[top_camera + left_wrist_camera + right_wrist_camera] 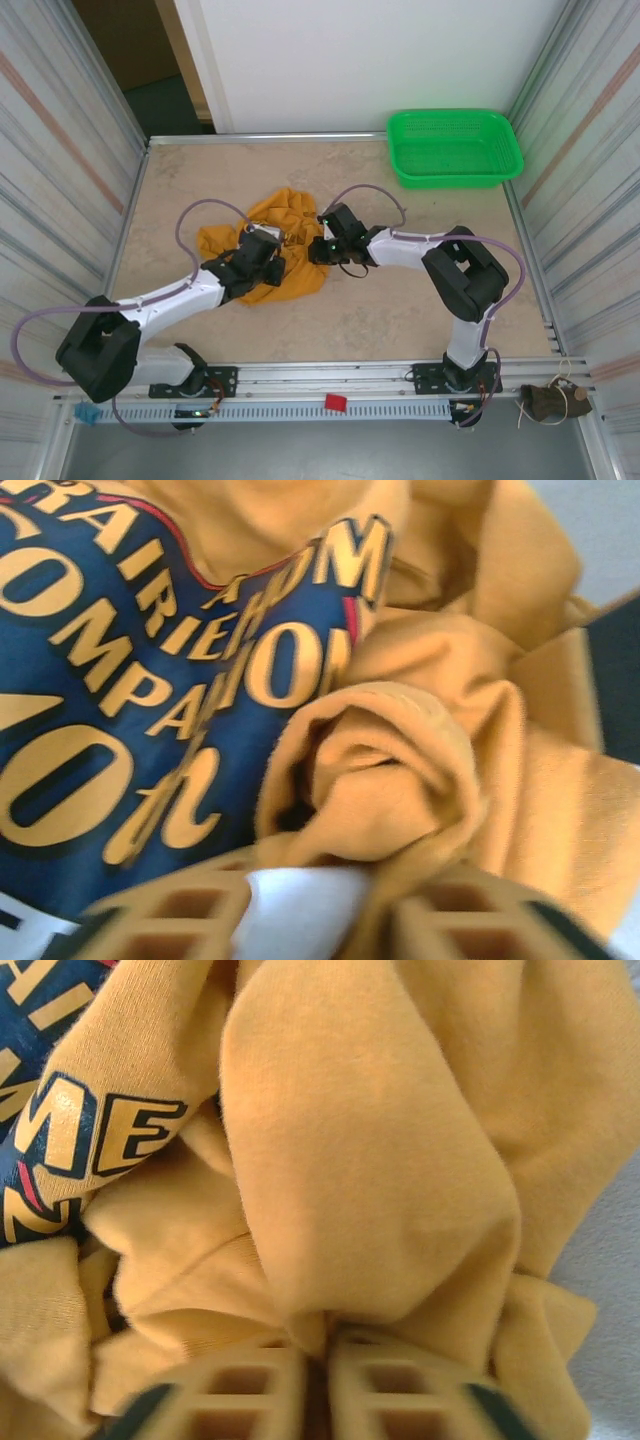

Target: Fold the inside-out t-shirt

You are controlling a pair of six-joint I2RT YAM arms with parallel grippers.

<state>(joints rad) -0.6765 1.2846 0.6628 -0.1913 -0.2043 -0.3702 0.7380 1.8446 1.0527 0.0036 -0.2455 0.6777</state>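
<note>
The left gripper (320, 908) is still closing, and the right gripper (318, 1362) pinches a fold of the crumpled inside-out t-shirt (288, 214). This looks like the grasping step; next, probably lift and spread it flat.

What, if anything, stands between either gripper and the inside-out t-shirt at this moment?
Nothing visible does. The right gripper is shut on a fold of the t-shirt, and the left gripper is still closing on a bunched fold of it. The green basket sits apart, at the far right corner of the table.
</note>
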